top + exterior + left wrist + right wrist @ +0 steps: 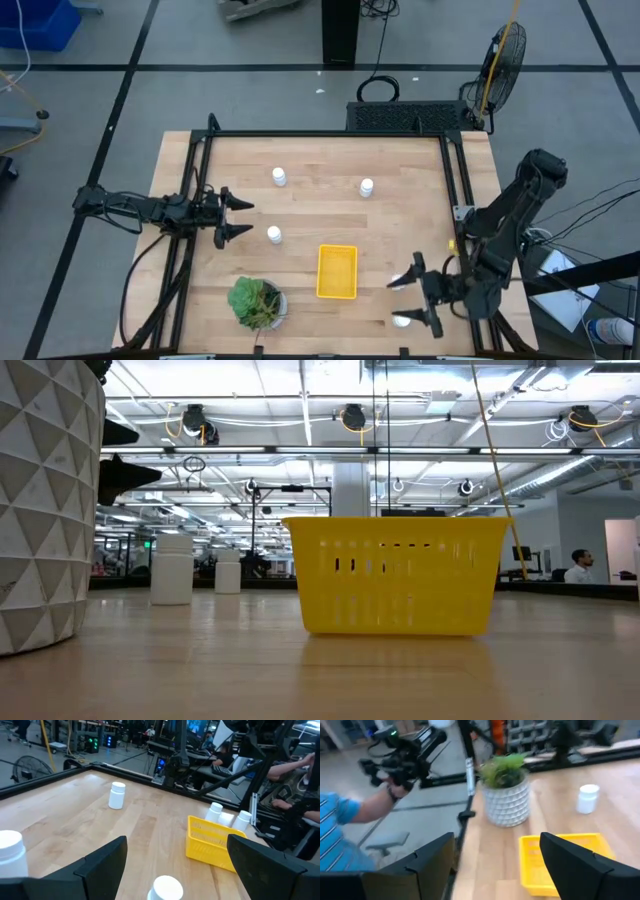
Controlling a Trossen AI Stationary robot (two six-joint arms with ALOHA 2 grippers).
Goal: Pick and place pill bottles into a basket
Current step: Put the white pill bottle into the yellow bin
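The yellow basket (337,271) stands on the table, near of the middle; it also shows in the low view (395,575). White pill bottles (274,235) stand upright at the far left (279,177), the far middle (367,187) and left of the basket. A further bottle (402,320) stands by my right gripper. The left wrist view shows two bottles (214,812) (243,819) beyond the basket (215,842). My left gripper (249,219) is open and empty, pointing at the bottle left of the basket (167,887). My right gripper (397,302) is open, right of the basket. My right gripper's near finger (415,320) ends high above the bottle by the table's near edge. It does not touch the bottle. The bottle stands on the table, outside the gap between the fingers.
A green plant in a white faceted pot (257,302) stands near the table's near edge, left of the basket. A black frame (320,133) runs along the table's far and side edges. A person's arm in a blue striped sleeve (342,827) shows beyond the table.
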